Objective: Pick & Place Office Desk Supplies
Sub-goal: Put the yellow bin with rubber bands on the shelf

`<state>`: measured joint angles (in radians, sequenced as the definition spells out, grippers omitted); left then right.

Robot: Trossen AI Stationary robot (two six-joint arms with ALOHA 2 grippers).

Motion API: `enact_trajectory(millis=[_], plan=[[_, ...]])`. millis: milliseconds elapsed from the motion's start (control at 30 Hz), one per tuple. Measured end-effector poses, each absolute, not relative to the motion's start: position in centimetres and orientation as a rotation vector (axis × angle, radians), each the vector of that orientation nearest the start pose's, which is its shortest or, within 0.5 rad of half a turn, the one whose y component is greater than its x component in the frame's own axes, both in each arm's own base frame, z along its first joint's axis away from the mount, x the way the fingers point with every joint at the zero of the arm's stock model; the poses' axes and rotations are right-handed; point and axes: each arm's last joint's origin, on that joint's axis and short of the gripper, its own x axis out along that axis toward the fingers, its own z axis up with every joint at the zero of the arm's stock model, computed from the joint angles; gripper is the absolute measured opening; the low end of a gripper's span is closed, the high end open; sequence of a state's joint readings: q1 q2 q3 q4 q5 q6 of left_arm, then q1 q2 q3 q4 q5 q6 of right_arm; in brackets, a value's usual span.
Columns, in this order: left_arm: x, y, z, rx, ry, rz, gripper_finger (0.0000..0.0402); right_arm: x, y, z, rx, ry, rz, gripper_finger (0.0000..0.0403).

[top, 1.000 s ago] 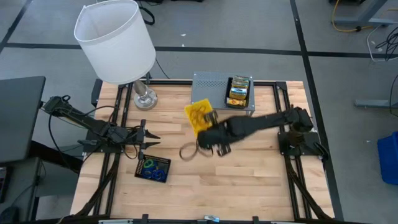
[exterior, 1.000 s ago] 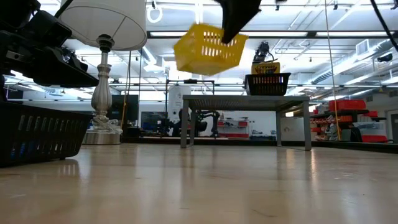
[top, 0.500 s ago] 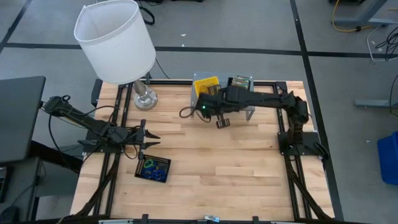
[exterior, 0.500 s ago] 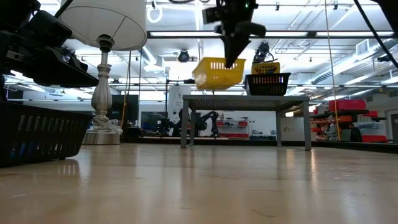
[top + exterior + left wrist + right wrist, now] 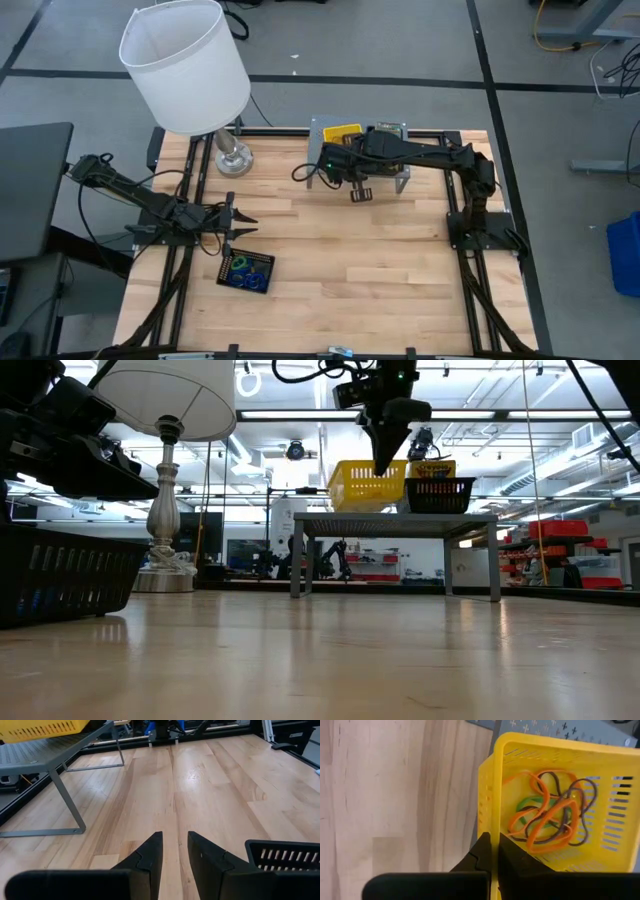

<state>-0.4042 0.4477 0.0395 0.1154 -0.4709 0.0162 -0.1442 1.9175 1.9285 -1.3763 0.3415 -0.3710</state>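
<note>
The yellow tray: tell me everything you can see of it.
The yellow tray is a small rectangular basket of what looks like plastic, with slotted walls and a perforated floor. It sits level on the grey perforated shelf, beside a black mesh tray holding a crayon box. Inside lies a tangle of orange, green and dark rubber bands. The right end effector is shut on its near wall.

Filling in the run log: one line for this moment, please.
right gripper: jaws shut on yellow tray wall | tray on grey shelf | left gripper: idle by black tray
</note>
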Motion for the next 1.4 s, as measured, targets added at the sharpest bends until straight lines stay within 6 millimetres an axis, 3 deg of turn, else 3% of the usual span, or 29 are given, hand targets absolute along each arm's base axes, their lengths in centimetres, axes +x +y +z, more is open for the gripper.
enact_trajectory(millis=[767, 1100, 1400], plan=[[11.57, -3.53, 14.86, 0.14, 0.266, 0.064, 0.0099, 36.22, -6.79, 31.84, -0.319, 1.48, -0.192, 0.0008], [11.57, -3.53, 14.85, 0.139, 0.266, 0.064, 0.0099, 36.44, -6.89, 31.87, -0.329, 1.458, -0.224, 0.0094], [11.57, -3.52, 14.85, 0.14, 0.267, 0.064, 0.0099, 36.59, -7.29, 32.07, -0.423, 1.446, -0.345, 0.013]])
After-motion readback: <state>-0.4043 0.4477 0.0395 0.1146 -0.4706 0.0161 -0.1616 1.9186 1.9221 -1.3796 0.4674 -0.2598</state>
